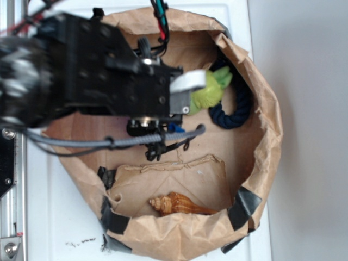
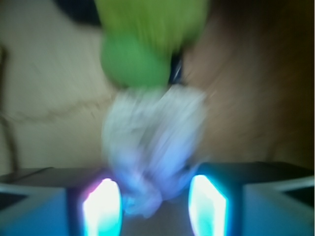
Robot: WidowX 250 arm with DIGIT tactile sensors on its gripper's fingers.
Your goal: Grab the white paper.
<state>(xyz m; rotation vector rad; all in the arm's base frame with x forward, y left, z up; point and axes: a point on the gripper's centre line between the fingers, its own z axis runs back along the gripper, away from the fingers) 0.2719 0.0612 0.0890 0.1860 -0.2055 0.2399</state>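
Crumpled off-white, the white paper (image 2: 155, 142) lies straight ahead of the gripper (image 2: 155, 204) in the wrist view, its near end already reaching down between the two glowing fingertips (image 2: 102, 209) and the bulk of it just beyond them. The jaws stand apart, wider than the lower part of the ball, and nothing is pinched yet as far as the blurred picture lets me judge; whether either pad touches the paper I cannot tell. The ball is a lumpy thing with no clear point to it. If it has a long axis, that runs away from the hand, along the line of approach and across the line on which the jaws close, which suits a straight squeeze. Just past the paper's far end, touching or nearly so, sits the green fuzzy toy (image 2: 147, 44). In the exterior view the arm hides the paper altogether, with only the toy (image 1: 209, 89) and a dark rope ring (image 1: 236, 117) showing beyond the hand, inside the brown paper bag (image 1: 269, 136). My judgement is that a little more reach forward would seat the ball deeper before closing, and too much would nudge the toy.
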